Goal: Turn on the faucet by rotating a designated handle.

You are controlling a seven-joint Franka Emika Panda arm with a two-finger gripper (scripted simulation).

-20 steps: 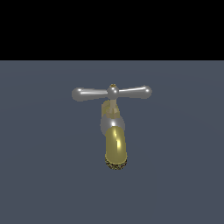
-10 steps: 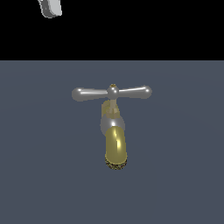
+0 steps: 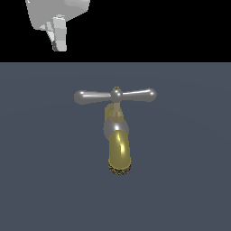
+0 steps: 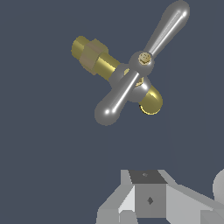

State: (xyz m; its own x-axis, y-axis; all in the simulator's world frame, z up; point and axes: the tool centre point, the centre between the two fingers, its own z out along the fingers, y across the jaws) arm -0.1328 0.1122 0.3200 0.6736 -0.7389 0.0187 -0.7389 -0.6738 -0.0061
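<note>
In the exterior view the faucet [image 3: 118, 135] is standing about in the middle of the dark grey desk [image 3: 40, 180]. Its brass-yellow spout [image 3: 120, 155] is curving toward the camera, so it is the nearest part, with its dark open mouth facing down. Behind the spout a silver collar [image 3: 115, 127] is sitting around the brass stem. On top, the handle [image 3: 115, 95] is lying level across the stem, and its two rounded ends are reaching out to the exterior view's left and right, wider than the spout. A tiny brass knob [image 3: 117, 89] is showing at its centre.

Farther back and higher up, the white gripper [image 3: 57, 36] is hanging well apart from the handle, on the exterior view's left side, and it is touching nothing. I cannot tell whether its fingers are spread or pressed together.

In the wrist view the handle [image 4: 142, 65] is appearing as a slanted bar.
</note>
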